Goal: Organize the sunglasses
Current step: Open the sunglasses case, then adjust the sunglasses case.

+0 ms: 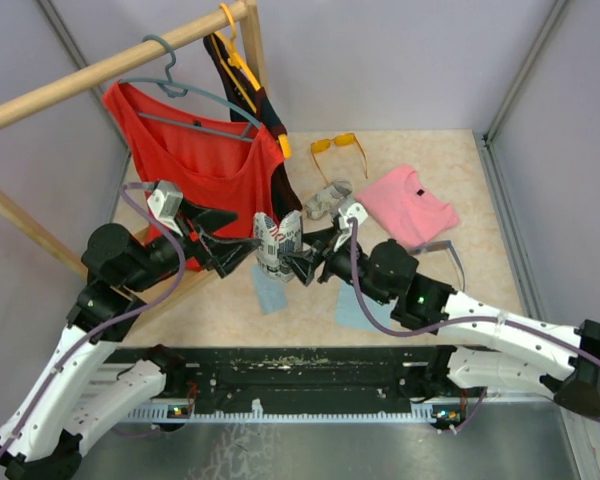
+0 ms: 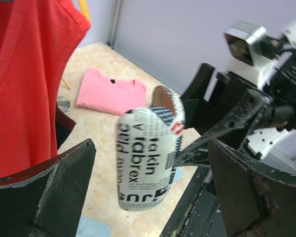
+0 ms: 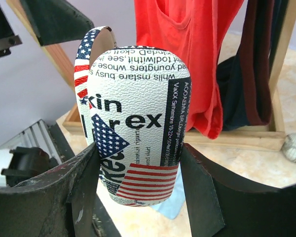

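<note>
Right jaws are clamping the patterned case (image 3: 138, 123). Left jaws are standing wide apart around it, not touching. Orange sunglasses (image 1: 338, 146) are lying far back on the bench (image 1: 450, 160), beyond both jaws, lens front crosswise, arms pointing nearward. Empty left jaws are probably taking over the case.

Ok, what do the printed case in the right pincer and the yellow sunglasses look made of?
Case: pebbled grain under newsprint-and-flag print, matte, probably faux leather. Sunglasses: see-through orange-yellow lenses and thin arms, likely plastic; too small to be sure.
</note>
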`<state>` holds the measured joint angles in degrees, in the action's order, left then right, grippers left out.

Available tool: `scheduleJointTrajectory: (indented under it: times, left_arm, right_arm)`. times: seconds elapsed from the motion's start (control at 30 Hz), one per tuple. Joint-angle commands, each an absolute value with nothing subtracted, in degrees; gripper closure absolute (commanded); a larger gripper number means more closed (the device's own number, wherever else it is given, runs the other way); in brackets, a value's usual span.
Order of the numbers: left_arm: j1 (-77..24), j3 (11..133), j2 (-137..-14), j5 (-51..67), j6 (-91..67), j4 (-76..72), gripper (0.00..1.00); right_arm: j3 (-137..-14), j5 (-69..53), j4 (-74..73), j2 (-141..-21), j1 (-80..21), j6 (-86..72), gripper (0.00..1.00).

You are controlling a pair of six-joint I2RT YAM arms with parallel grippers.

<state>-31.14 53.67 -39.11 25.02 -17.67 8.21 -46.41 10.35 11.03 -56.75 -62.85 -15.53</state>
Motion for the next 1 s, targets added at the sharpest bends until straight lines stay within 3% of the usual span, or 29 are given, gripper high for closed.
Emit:
scheduleJointTrajectory:
  times: [0.0, 0.2, 0.43, 0.67, 0.97]
  left_arm:
    - [-31.29, 58.08, -39.39, 18.39, -22.37, 12.59, 0.0]
    - [-31.29, 63.99, -42.95, 7.43, -29.76, 24.74, 0.09]
    - [-31.29, 69.87, -48.0, 7.04, -34.84, 31.27, 0.16]
    - [-31.29, 71.87, -51.15, 6.39, -32.59, 32.01, 0.17]
    - [-31.29, 70.02, -53.44, 10.32, -28.37, 28.14, 0.24]
  right_arm:
    - [-43.93, 7.92, 19.73, -49.7, -62.97, -4.76, 1.0]
    - [-40.52, 8.26, 19.25, -44.28, -62.93, 9.85, 1.0]
    - [-33.81, 1.7, 33.2, -42.9, -62.88, 39.87, 1.0]
    - [-34.44, -2.45, 33.7, -48.61, -62.93, 71.39, 1.0]
    - [-42.85, -4.54, 27.07, -55.61, -63.8, 85.38, 1.0]
